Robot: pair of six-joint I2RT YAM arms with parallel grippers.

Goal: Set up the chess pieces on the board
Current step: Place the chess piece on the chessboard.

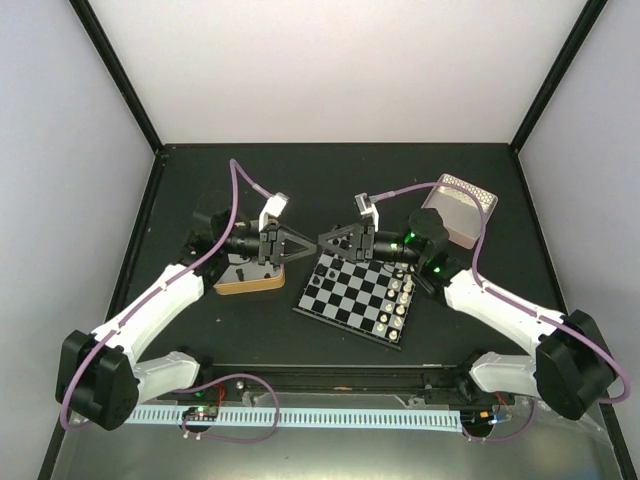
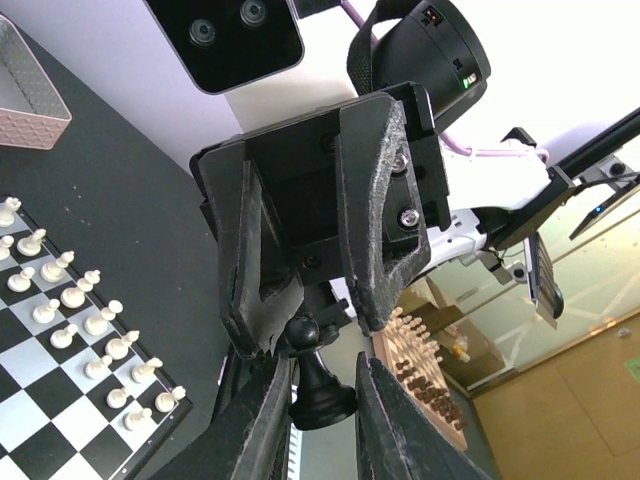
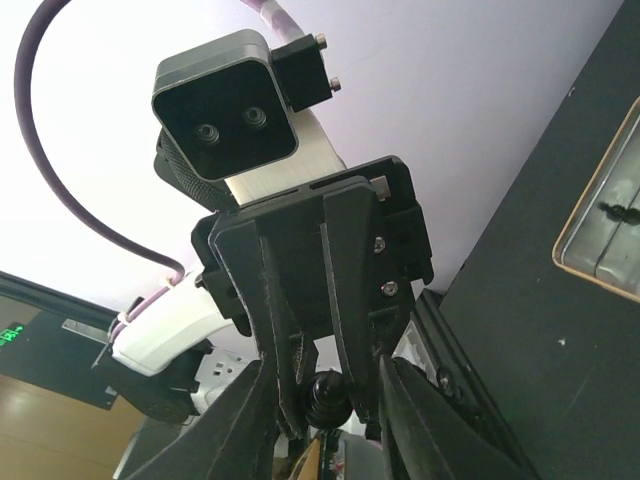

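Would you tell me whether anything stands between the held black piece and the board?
Nothing visible does. The left gripper holds the black piece just off the far corner of the board; white pieces line its right side.

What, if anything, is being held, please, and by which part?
A pawn, by its base, in the left end effector; right end effector around its head, grip unclear.

From above, the left arm (image 1: 225,243) hides the far side of the gold-rimmed tin (image 1: 245,285), and the right arm (image 1: 430,262) covers the board's (image 1: 345,295) corner toward the table's right edge. The black piece (image 2: 322,392) is too small to see there. The left wrist view crops the board and pink box (image 2: 30,105); the right wrist view crops the tin, its contents indistinct.
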